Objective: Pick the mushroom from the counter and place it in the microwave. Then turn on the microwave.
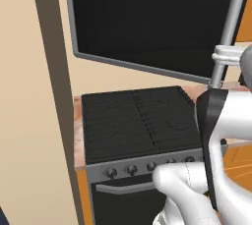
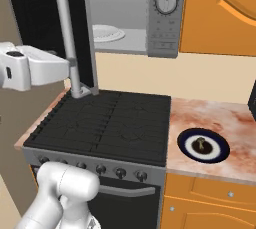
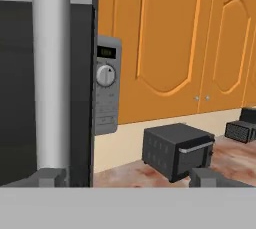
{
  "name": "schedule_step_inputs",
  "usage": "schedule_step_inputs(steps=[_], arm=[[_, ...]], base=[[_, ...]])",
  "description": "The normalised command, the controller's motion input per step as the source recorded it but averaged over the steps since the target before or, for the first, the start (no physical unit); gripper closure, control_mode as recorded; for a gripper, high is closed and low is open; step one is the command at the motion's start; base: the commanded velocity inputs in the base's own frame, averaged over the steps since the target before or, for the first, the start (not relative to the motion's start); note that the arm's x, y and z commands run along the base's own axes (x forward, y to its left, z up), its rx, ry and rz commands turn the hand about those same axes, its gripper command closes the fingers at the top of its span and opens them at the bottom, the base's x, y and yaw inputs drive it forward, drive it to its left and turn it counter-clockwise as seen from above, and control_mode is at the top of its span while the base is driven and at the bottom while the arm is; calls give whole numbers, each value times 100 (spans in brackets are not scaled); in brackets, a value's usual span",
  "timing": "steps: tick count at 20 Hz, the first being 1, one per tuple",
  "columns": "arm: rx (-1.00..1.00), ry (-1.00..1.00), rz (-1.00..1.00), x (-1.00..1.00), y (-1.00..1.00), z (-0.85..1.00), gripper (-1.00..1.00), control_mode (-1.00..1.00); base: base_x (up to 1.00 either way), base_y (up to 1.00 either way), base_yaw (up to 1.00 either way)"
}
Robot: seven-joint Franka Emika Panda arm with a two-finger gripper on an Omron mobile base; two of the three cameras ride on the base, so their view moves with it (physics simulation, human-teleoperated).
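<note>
The claw is spread wide, its two dark tips standing far apart. It sits right up at the long grey handle of the microwave door. From the camera on the hand, the handle rises just above one tip, and nothing is pinched between them. I take it the hand is there because of the door, not to grasp anything.

The door is swung wide out over the black stove, so the cavity is open and the white plate inside is ready to receive something. The panel with its round knob faces into the room and looks easy to reach.

The mushroom is not in the microwave. It is small and brown and lies in the middle of a dark-rimmed dish on the speckled counter, to the right of the stove and well apart from the claw. My guess is that opening the door is done and the pick comes next. The arm would have to swing across the stove and come down on a very small target. The dish rim could get in the way of the fingers.

A small dark toaster oven stands further along the counter under the orange cabinets.
</note>
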Motion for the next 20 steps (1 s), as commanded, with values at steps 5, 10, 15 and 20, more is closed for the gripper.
schedule_step_inputs(steps=[5,10,15,20], arm=[[13,6,0,-52,-62,0,-100,-100],[41,3,6,25,-57,-10,-100,-100],[51,4,11,42,-26,-31,-100,-100],[53,0,12,54,-3,-38,-100,-100]], base=[[0,0,0],[0,0,0],[0,0,0],[0,0,0]])
